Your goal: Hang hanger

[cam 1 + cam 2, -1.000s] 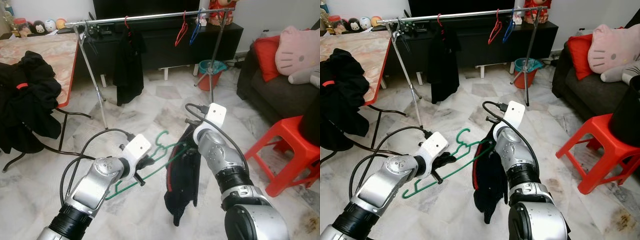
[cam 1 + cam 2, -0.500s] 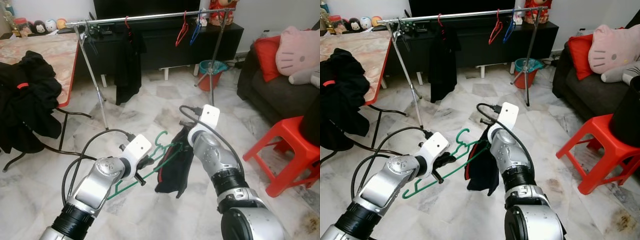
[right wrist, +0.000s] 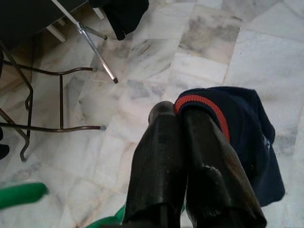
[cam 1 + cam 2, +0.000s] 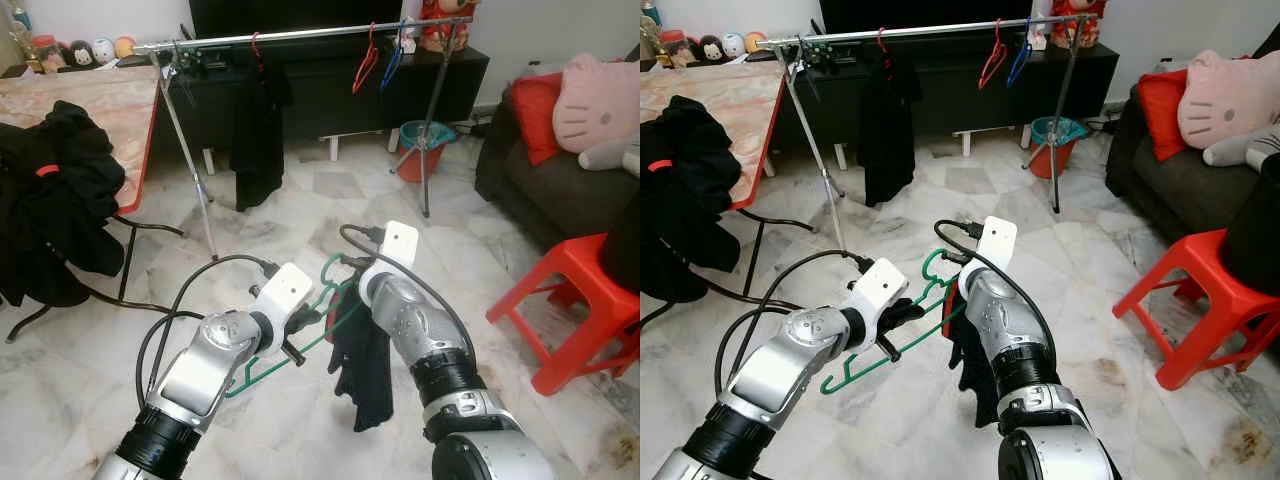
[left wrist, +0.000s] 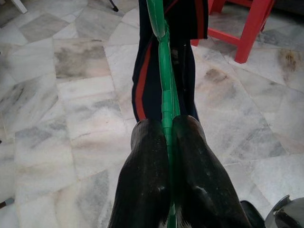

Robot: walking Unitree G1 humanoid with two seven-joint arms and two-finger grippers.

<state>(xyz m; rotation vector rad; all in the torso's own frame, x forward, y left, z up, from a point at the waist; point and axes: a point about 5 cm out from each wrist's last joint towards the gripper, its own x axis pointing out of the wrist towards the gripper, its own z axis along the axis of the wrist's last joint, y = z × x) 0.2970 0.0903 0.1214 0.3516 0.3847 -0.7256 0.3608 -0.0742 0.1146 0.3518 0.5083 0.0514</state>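
Presently the left pincer [image 4: 902, 315] pinched the green hanger [image 4: 902, 345] low over the floor, steadying it while the right pincer [image 3: 183, 111], pressed onto the dark garment [image 4: 365, 370], worked it on, far from the rail [image 4: 300, 35].

Glossy green plastic hanger [image 5: 164, 90]

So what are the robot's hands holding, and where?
Left gripper pinches the green hanger on its thin bar. Right gripper grips the dark garment by its red-trimmed edge.
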